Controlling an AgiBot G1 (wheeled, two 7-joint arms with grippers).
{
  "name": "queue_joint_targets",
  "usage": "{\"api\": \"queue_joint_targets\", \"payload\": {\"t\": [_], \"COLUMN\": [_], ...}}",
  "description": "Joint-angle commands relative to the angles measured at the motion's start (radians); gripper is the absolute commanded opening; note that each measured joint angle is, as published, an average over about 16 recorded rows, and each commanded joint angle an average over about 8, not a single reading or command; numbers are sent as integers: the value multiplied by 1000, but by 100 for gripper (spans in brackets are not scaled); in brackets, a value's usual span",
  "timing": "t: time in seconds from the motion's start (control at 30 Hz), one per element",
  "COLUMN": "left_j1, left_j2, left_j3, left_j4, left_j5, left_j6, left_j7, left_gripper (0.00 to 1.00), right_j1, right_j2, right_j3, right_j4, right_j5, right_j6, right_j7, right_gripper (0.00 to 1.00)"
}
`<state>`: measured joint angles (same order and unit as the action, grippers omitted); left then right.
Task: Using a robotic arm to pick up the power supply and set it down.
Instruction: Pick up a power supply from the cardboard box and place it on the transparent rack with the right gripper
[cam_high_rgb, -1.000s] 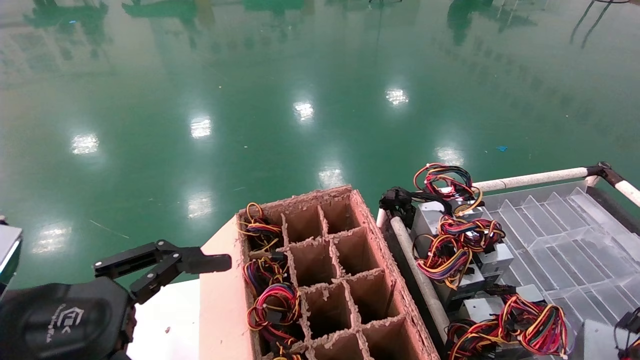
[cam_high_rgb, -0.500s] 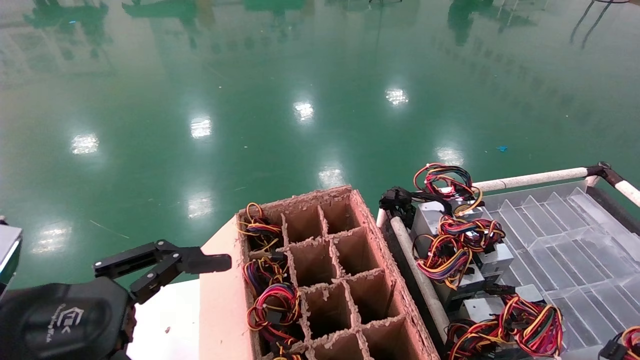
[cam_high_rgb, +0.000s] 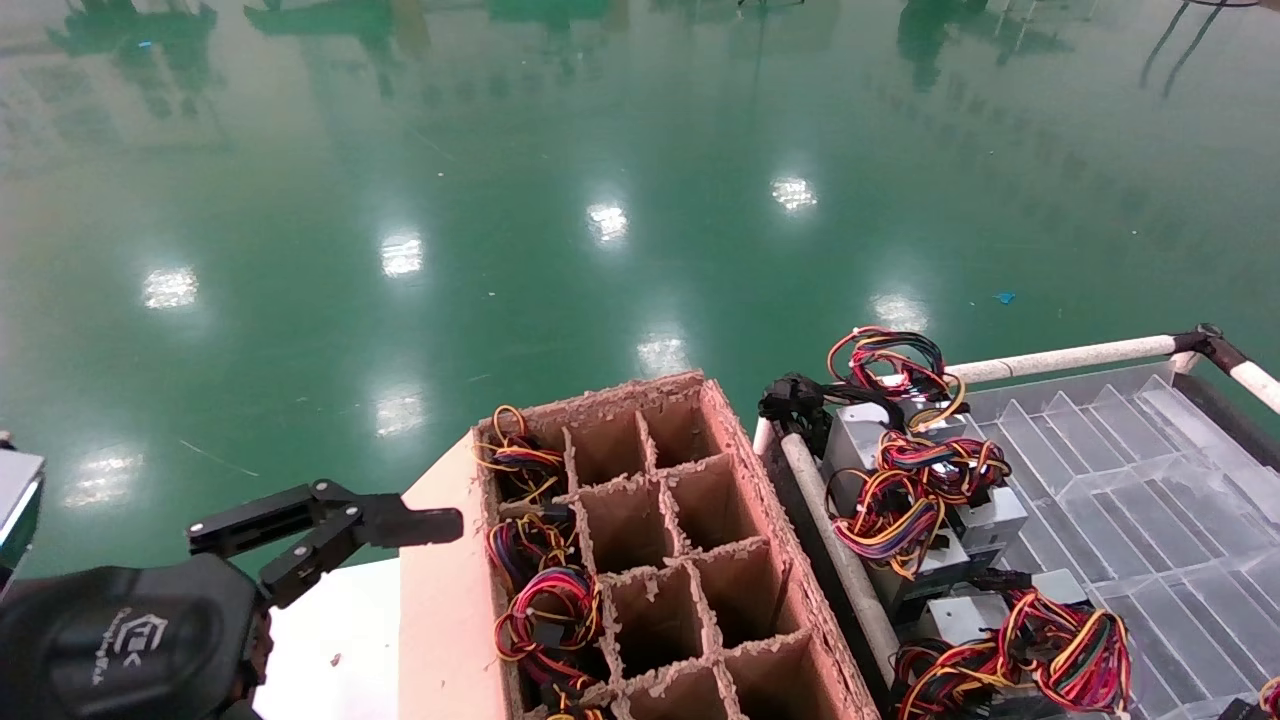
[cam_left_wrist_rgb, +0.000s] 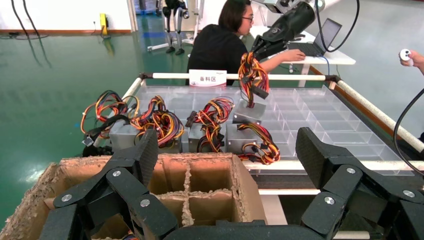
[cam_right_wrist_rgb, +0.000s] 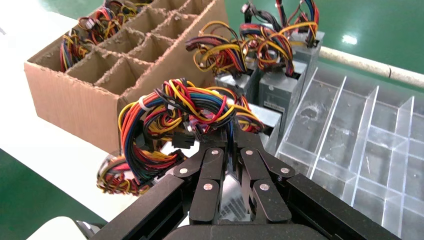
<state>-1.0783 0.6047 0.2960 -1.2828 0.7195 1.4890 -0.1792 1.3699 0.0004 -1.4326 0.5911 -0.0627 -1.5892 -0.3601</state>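
My right gripper (cam_right_wrist_rgb: 229, 137) is shut on the red, yellow and black wire bundle (cam_right_wrist_rgb: 170, 120) of the power supply, whose grey box (cam_right_wrist_rgb: 231, 197) hangs just under the fingers. In the left wrist view that gripper (cam_left_wrist_rgb: 270, 42) holds the power supply (cam_left_wrist_rgb: 248, 111) by its wires above the clear tray (cam_left_wrist_rgb: 320, 115). The head view shows only a bit of wire at the bottom right corner (cam_high_rgb: 1270, 692). My left gripper (cam_high_rgb: 400, 515) stays open and holds nothing, left of the cardboard box (cam_high_rgb: 640, 560).
The brown cardboard box (cam_left_wrist_rgb: 200, 185) of square cells holds wire bundles in its left cells. Several more grey units (cam_high_rgb: 900, 500) stand along the clear tray's (cam_high_rgb: 1120, 470) near-left side. White pipe rails (cam_high_rgb: 1060, 357) frame the tray. A person (cam_left_wrist_rgb: 220, 40) sits at a desk beyond.
The grey box and wires held at the head view's bottom right have slid almost out of frame. My left gripper has not moved.
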Motion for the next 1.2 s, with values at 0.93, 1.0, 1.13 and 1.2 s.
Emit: {"api": "queue_joint_targets", "payload": {"t": [0.93,1.0,1.13,1.2], "left_j1": [0,0,0,0], "left_j2": [-1,-1,-1,-1], "left_j3": [2,2,2,2], "left_j4": [0,0,0,0], "left_j5": [-1,-1,-1,-1], "left_j6": [-1,-1,-1,-1], "left_j7": [1,1,1,1], "left_gripper": [100,100,100,100], "right_j1": [-50,-58,-70,-75], "right_j2": [-15,-20,-28,-29], "right_j3": [-44,-51,-61,-64], "right_j4": [46,41,38,39], "right_j5": [110,120,143,154], "right_j6": [2,2,1,1], "right_j7": [-29,-31,-38,-41], "right_gripper": [0,0,0,0]}}
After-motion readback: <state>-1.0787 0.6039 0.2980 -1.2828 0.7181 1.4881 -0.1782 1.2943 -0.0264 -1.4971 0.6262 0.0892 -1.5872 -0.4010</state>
